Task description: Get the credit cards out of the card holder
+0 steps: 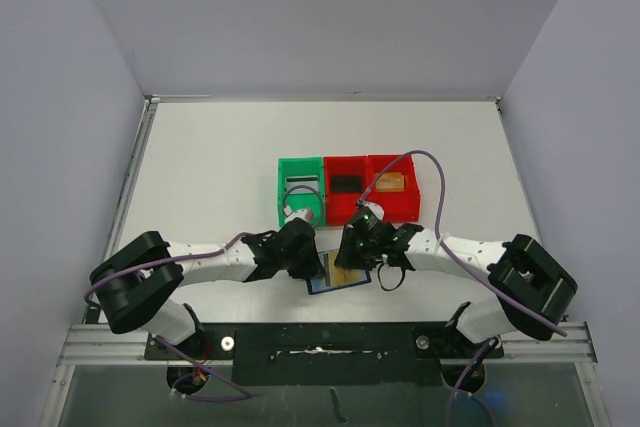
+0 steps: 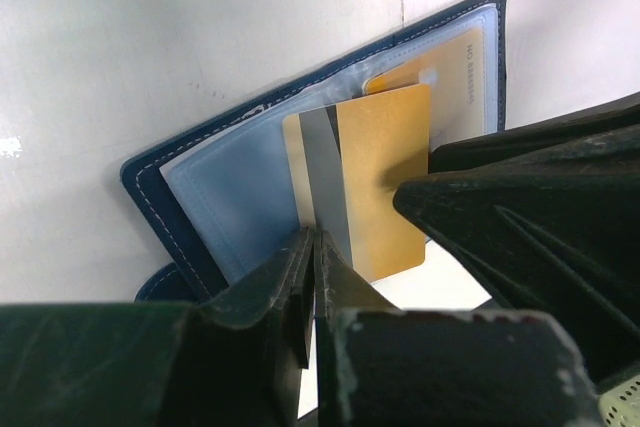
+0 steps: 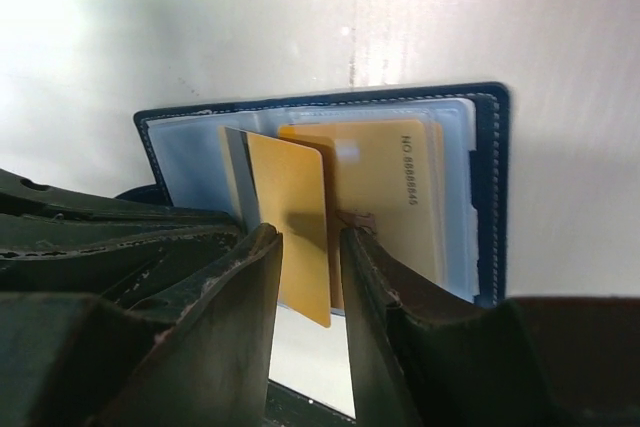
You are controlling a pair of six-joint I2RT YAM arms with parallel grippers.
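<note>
Holder (image 2: 190, 197) lay open and flat on the table (image 1: 220, 167), close to the near edge, between the two grippers. From above, the gripper heads covered most of it; its blue near edge, the grey stripe and a patch of tan showed. In the left wrist view its near corner was cut off behind the fingers.

Striped card (image 2: 375, 177), gold with a grey stripe, stood tilted up off the holder's clear pockets. Its lower edge was hidden by the fingers. Could not tell if its far end was inside a pocket. Second card (image 3: 385, 187), also gold, sat in the pocket behind and was partly covered by the first.

Left gripper (image 2: 313, 242) was clenched on the striped card's lower edge, at the stripe. Right gripper (image 3: 310, 247) had its jaws parted with a plain gap, and the card's gold half stood in that gap. No contact with either finger could be made out, so it looked released.

Holder's stitched rim was free on its far and right sides, with bare table beyond. Green bin (image 1: 282, 192) and two red bins (image 1: 370, 209) stood in a row just past the gripper heads, leaving little room there. Their contents were dark and tan shapes, too small to name. Table was open to the left and right of the arms.

Both arms reached inward from their bases with forearms low. The heads met nearly nose to nose over the holder, the left one a dark mass at the edge of the right wrist view.
</note>
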